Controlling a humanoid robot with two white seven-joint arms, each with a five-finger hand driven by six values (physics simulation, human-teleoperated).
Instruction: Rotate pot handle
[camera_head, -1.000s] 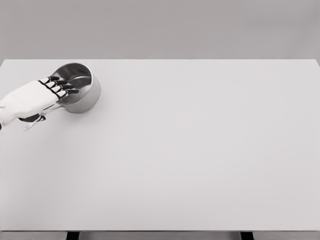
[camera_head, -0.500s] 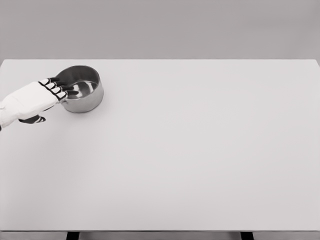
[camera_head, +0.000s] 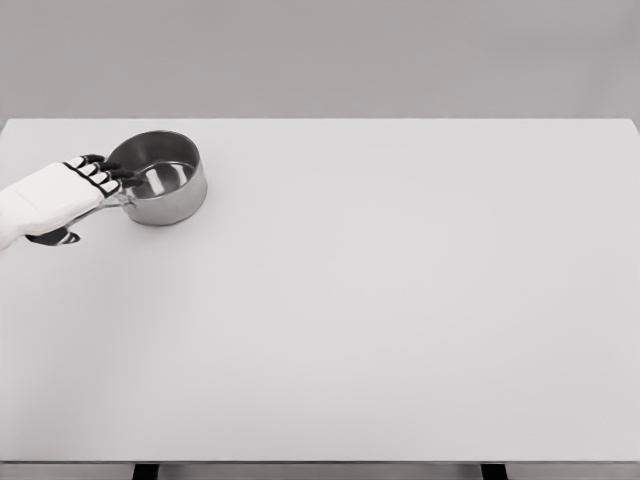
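Observation:
A shiny steel pot (camera_head: 163, 180) stands upright on the white table (camera_head: 380, 300) at the far left. Its handle (camera_head: 117, 202) points left and is mostly hidden under my left hand (camera_head: 92, 190). The hand lies over the handle with its dark fingers (camera_head: 112, 172) stretched out flat, the tips reaching the pot's left rim. The thumb (camera_head: 58, 238) hangs below the palm and is not closed on the handle. My right arm is out of the picture.
The table's back edge (camera_head: 320, 120) runs just behind the pot. Its left edge is close to my left wrist.
The pot has shifted slightly right and settled upright, and its handle has swung from lower left to straight left. My left hand has drawn back leftward, its fingers now only at the rim.

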